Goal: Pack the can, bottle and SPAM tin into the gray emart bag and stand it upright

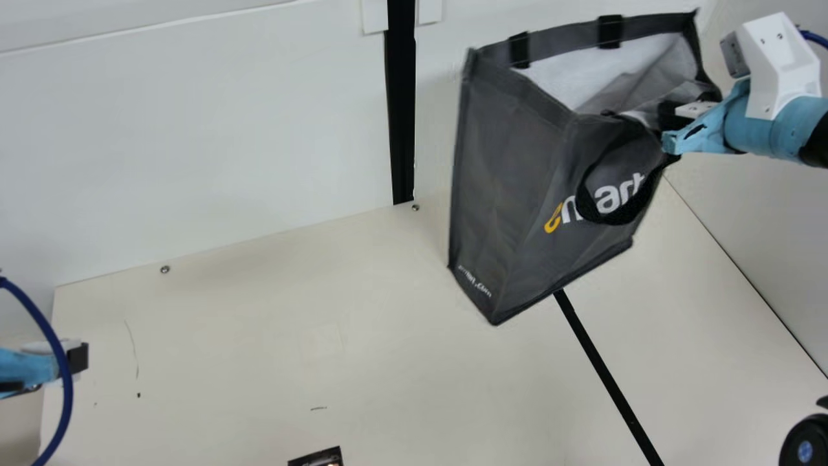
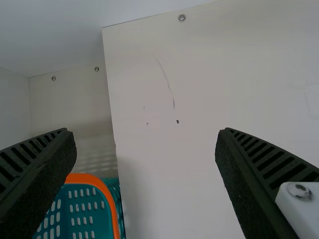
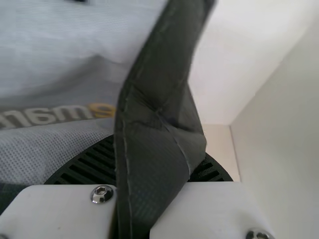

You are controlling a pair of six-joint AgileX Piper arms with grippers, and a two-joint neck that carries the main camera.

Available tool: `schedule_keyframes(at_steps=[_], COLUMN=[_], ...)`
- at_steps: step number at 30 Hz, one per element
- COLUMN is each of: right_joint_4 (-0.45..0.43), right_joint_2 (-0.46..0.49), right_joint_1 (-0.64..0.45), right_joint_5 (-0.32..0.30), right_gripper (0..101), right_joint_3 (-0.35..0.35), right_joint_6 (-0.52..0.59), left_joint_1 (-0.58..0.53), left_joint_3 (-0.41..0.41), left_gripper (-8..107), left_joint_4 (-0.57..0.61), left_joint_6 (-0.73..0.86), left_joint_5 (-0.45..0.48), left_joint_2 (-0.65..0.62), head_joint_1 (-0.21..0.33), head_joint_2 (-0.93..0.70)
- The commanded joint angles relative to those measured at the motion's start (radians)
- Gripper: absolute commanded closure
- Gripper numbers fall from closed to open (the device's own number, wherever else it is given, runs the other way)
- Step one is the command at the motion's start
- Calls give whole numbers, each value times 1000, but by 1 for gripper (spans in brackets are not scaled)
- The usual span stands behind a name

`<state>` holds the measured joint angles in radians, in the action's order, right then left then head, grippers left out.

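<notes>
Probably light, soft-walled and quick to buckle, though with contents impossible to tell: gray emart bag [image 1: 508,175], tilted over the counter [image 1: 259,362], toward its right rear in the main view. Best gripped by the stiffer hem, as with the right fingers [image 3: 94,162], pinched on a rim corner. Left fingers [image 2: 264,164] wide, holding nothing. Beyond, wall [image 1: 226,129] close behind, likely to snag any tipping; teal basket [image 2: 82,209] beside the counter, well apart.

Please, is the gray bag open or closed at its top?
Open: the gray bag's rim stands spread, and its pale lining shows inside.
</notes>
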<state>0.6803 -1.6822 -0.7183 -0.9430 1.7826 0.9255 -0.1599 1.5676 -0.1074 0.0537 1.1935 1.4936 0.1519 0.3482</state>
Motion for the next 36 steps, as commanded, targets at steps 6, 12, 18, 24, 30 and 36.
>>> schedule_keyframes(at_steps=[6, 12, 18, 24, 30, 36], right_joint_4=[-35, -67, -90, -108, -112, -99], right_joint_2=[-28, -60, -95, -123, -139, -144], right_joint_1=[-47, -93, -139, -171, -187, -195], right_joint_5=[-16, -19, -25, -32, -43, -51], right_gripper=[101, 101, 101, 101, 98, 78], right_joint_3=[59, 106, 153, 193, 214, 225], right_joint_6=[-25, -47, -60, -72, -79, -83], left_joint_1=[0, 0, 0, 0, 0, 0], left_joint_3=[0, 0, 0, 0, 0, 0], left_gripper=[9, 9, 9, 9, 9, 9], left_joint_4=[0, 0, 0, 0, 0, 0], left_joint_6=[0, 0, 0, 0, 0, 0], left_joint_5=[0, 0, 0, 0, 0, 0], left_joint_2=[0, 0, 0, 0, 0, 0], head_joint_1=[23, 23, 23, 23, 23, 23], head_joint_2=[1, 1, 1, 1, 1, 1])
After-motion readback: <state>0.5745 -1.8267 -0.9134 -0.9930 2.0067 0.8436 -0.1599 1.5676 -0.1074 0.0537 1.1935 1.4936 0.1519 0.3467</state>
